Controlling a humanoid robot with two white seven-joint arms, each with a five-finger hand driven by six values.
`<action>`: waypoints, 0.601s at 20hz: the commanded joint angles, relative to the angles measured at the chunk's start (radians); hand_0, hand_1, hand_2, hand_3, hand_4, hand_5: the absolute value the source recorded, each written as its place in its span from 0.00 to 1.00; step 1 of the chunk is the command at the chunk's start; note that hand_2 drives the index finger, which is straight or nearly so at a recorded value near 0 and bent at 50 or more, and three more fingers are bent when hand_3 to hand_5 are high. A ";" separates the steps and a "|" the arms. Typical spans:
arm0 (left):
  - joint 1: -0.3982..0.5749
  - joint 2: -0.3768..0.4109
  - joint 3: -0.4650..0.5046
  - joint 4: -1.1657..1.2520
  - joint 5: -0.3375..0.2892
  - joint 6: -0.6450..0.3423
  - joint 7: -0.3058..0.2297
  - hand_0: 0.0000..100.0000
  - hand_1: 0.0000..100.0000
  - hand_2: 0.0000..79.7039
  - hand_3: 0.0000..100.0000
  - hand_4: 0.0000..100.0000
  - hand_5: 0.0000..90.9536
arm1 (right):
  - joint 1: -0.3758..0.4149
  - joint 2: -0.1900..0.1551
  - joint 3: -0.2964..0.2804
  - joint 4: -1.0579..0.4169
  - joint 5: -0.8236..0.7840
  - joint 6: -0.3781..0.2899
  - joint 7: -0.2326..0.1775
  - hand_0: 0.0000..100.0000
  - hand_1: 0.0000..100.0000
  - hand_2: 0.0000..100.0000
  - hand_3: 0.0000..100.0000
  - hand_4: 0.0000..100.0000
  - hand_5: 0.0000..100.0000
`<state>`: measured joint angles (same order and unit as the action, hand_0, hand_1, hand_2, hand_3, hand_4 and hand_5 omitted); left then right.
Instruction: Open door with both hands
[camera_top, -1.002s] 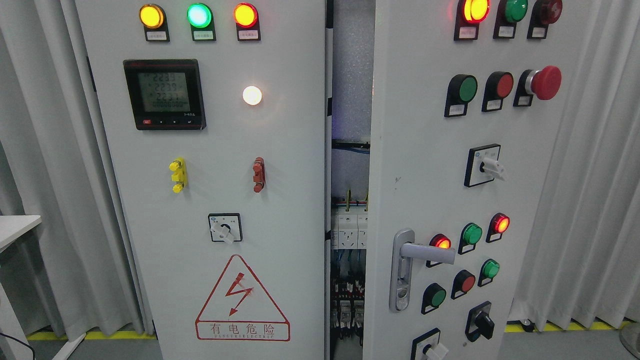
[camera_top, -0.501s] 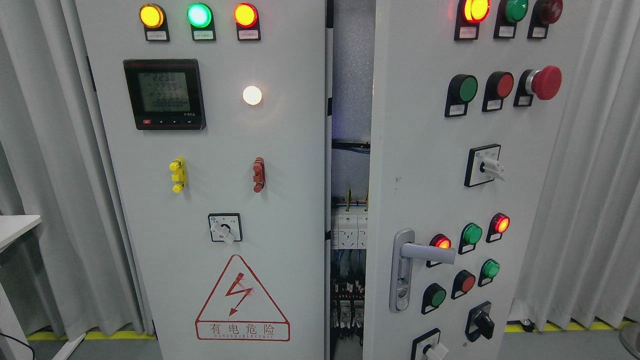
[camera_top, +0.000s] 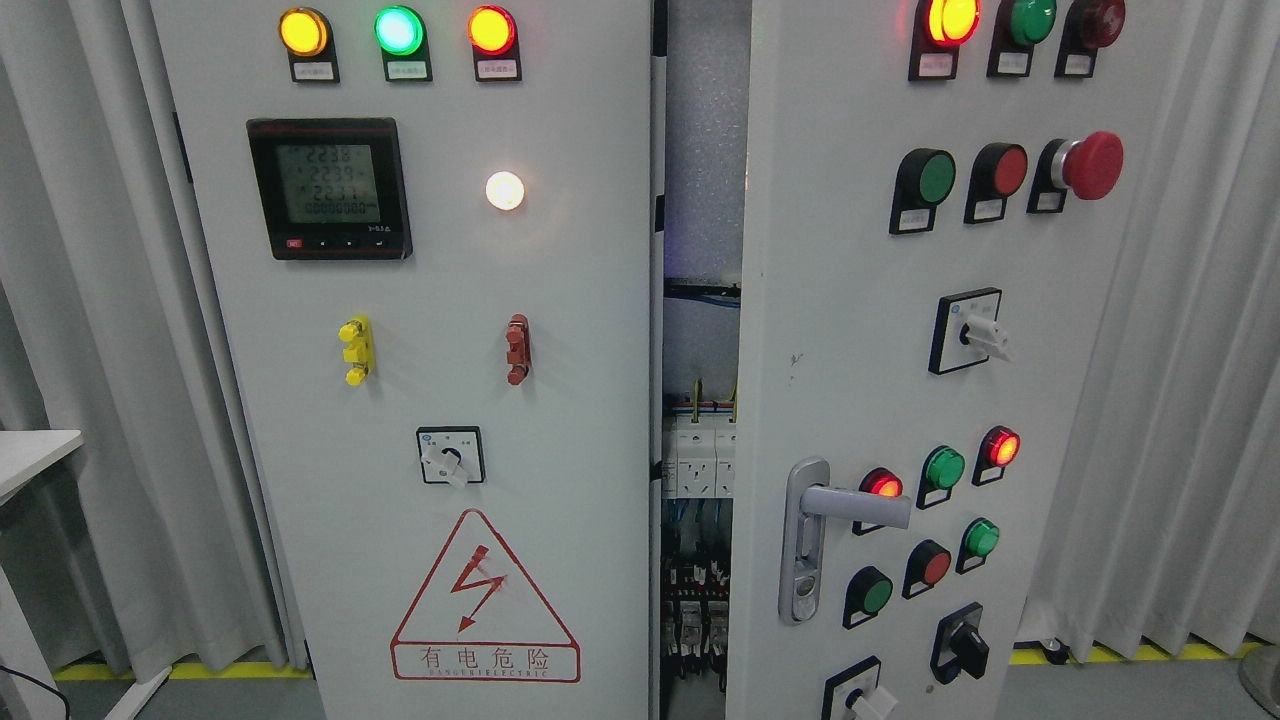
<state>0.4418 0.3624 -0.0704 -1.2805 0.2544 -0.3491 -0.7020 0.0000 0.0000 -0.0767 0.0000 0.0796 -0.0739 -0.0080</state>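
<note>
A grey electrical cabinet fills the head view. Its right door (camera_top: 840, 300) stands ajar, swung a little toward me, with a silver lever handle (camera_top: 845, 505) low on its left side and several coloured buttons and lamps. The left door (camera_top: 560, 300) sits flat, carrying a black meter (camera_top: 328, 188), three lit lamps on top and a red lightning warning triangle (camera_top: 484, 598). Between the doors a narrow gap (camera_top: 700, 400) shows white breakers (camera_top: 697, 458) and wiring. Neither of my hands appears in the picture.
Grey curtains (camera_top: 1180, 350) hang on both sides of the cabinet. The corner of a white table (camera_top: 30, 455) juts in at the left edge. A yellow floor line (camera_top: 1130, 653) runs along the curtain's foot.
</note>
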 joint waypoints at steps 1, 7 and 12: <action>0.008 0.156 -0.104 -0.485 0.106 0.034 -0.077 0.29 0.00 0.04 0.03 0.03 0.00 | -0.008 -0.002 0.000 -0.028 0.000 0.000 0.000 0.22 0.00 0.00 0.00 0.00 0.00; -0.043 0.159 -0.091 -0.562 0.247 0.208 -0.137 0.29 0.00 0.04 0.03 0.03 0.00 | -0.006 0.000 0.000 -0.029 0.000 0.000 0.000 0.22 0.00 0.00 0.00 0.00 0.00; -0.167 0.153 -0.043 -0.599 0.371 0.361 -0.137 0.29 0.00 0.04 0.03 0.03 0.00 | -0.008 0.000 0.000 -0.028 0.000 0.000 0.000 0.22 0.00 0.00 0.00 0.00 0.00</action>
<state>0.3772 0.4655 -0.1230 -1.6541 0.4953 -0.0648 -0.8376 0.0000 0.0000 -0.0767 0.0000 0.0798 -0.0739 -0.0080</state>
